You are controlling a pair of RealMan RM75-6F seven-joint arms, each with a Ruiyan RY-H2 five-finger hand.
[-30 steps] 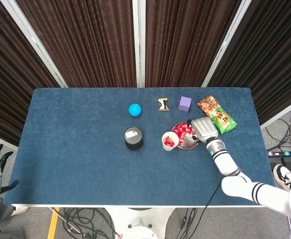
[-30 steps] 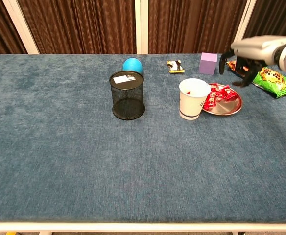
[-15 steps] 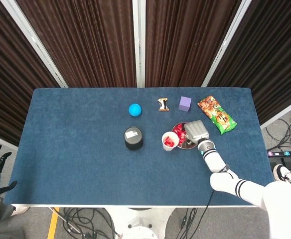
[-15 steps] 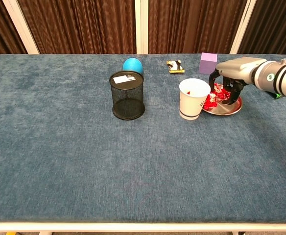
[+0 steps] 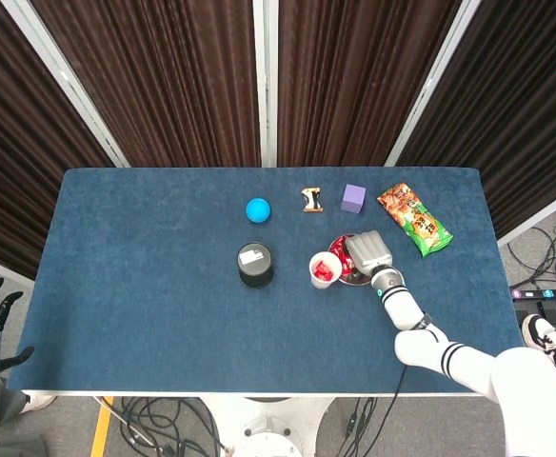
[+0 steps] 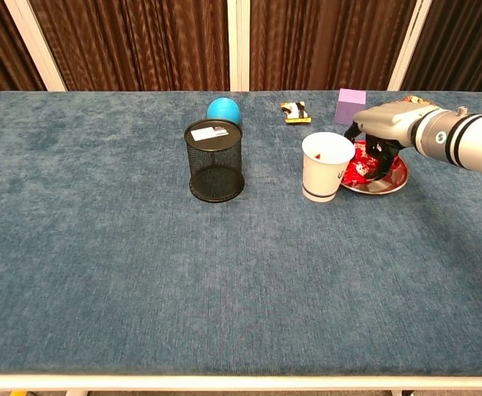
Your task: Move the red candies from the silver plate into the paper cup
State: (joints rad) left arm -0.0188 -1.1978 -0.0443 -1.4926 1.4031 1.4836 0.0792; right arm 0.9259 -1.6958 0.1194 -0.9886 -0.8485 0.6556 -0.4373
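A blue-covered surface (image 5: 145,276) carries a mesh pot (image 5: 255,266), a paper cup (image 5: 324,269) and a silver plate (image 6: 394,179) mid-right. Along the far edge lie a blue ball (image 5: 258,210), a small wrapper (image 5: 310,199), a purple cube (image 5: 353,198) and a snack bag (image 5: 413,220).

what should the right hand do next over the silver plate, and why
Probably close its fingers on one red candy and lift. The right hand is down over the round silver plate, fingers among the candies, with no grip visible yet. The white paper cup stands just left of the plate.
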